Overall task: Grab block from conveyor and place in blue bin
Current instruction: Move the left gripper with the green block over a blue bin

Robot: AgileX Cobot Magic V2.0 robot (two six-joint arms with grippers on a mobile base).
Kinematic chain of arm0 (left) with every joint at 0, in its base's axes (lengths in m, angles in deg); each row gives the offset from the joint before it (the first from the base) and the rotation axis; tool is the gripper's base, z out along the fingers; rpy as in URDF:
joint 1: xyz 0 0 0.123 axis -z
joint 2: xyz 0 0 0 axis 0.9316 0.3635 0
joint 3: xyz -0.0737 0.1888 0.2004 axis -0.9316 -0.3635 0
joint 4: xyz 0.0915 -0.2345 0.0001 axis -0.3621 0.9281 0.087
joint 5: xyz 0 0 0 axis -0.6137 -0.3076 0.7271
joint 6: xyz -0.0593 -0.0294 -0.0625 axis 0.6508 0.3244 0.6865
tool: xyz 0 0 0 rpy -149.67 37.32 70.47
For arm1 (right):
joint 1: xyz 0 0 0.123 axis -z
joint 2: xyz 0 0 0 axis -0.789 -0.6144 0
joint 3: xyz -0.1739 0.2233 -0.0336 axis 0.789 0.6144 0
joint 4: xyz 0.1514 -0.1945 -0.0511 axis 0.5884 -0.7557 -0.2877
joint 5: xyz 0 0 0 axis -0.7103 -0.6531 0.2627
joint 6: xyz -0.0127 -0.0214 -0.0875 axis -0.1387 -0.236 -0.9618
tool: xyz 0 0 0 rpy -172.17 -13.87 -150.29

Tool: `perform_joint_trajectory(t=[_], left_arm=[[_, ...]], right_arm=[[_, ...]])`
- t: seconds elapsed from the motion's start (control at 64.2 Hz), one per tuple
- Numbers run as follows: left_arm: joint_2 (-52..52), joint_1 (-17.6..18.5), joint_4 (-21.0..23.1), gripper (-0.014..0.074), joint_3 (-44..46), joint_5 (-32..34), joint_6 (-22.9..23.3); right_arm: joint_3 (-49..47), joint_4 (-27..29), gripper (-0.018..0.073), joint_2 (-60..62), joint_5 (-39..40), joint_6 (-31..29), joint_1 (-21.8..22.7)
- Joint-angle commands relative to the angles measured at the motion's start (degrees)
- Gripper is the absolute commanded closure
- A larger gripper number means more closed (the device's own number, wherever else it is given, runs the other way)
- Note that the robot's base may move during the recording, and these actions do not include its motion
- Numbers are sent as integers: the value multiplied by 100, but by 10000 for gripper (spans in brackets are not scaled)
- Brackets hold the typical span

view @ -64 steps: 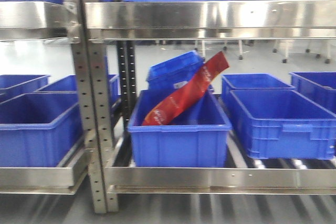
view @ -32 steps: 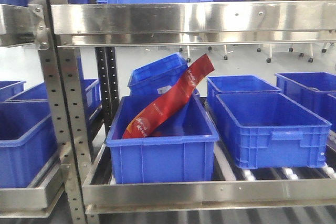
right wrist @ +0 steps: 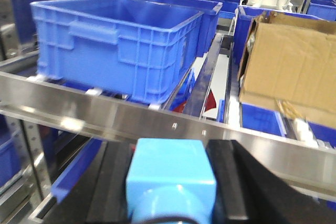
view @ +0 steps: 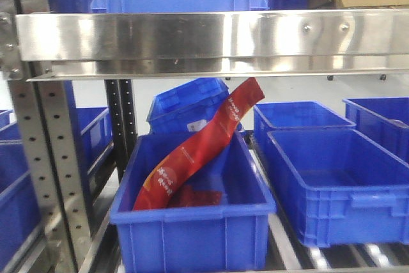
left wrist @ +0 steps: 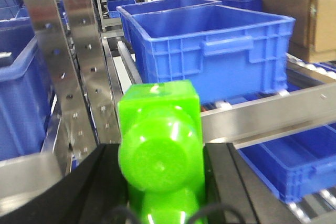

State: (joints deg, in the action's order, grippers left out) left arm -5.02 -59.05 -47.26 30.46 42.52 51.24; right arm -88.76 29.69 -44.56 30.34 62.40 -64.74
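My left gripper (left wrist: 161, 155) is shut on the bright green block (left wrist: 157, 114), which fills the gap between its black fingers (left wrist: 102, 182). It hangs in front of a steel rack with a blue bin (left wrist: 210, 45) on the shelf ahead. My right gripper (right wrist: 172, 156) is shut on a light blue block (right wrist: 172, 177), before a steel rail and another blue bin (right wrist: 115, 40). The front view shows a blue bin (view: 192, 238) on the rack holding a red packet (view: 198, 148). The conveyor is out of view. Neither gripper shows in the front view.
Steel shelf rails (view: 211, 36) and perforated uprights (view: 48, 158) cross the views. More blue bins (view: 332, 183) stand on roller shelves at the right and left. A cardboard box (right wrist: 289, 66) sits to the right of the bin in the right wrist view.
The front view has shifted: the rack upright slid left, and the bin with the red packet now looks larger and nearer. The upper rail sits lower in the picture.
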Motion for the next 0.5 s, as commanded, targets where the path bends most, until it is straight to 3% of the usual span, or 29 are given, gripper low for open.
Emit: perform_joint_trajectory(t=[0.0,0.483], left_arm=[[-23,34,6,707,-10,113,34],[-23,34,6,707,-10,116,34]], right_arm=[[0,-35,713,-4,142,-4,1],[0,-35,713,-4,142,-4,1]])
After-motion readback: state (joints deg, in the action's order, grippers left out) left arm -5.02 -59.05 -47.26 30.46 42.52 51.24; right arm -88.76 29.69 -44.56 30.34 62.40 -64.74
